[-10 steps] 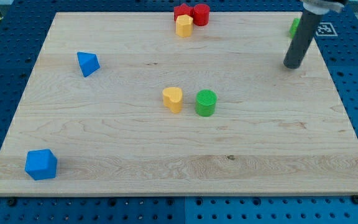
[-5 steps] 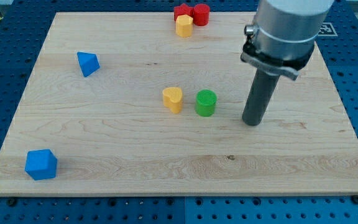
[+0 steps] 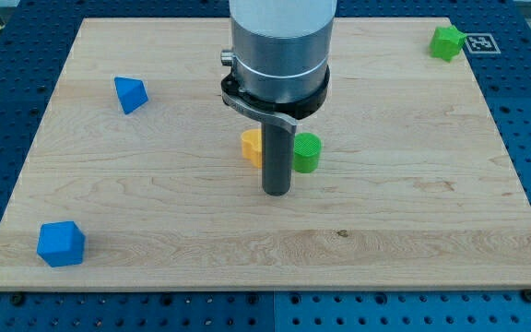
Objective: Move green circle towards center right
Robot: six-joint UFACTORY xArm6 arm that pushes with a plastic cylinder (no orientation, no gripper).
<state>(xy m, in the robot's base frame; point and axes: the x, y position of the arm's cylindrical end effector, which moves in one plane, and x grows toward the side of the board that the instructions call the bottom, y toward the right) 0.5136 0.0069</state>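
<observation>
The green circle [image 3: 308,152], a short green cylinder, stands near the middle of the wooden board [image 3: 413,212]. My tip [image 3: 276,192] rests on the board just below and to the left of it, with the rod rising between the green circle and a yellow block [image 3: 251,146]. The rod covers the right part of the yellow block and the left edge of the green circle. I cannot tell whether the rod touches either.
A green star-like block [image 3: 447,42] sits at the board's top right corner. A blue triangular block [image 3: 129,94] lies at upper left and a blue block [image 3: 61,243] at lower left. The arm's body hides the top middle of the board.
My tip has swept from the upper right, across the board below the green circle, to its lower left. The arm now hides the red and yellow blocks at the top. The green circle has not moved.
</observation>
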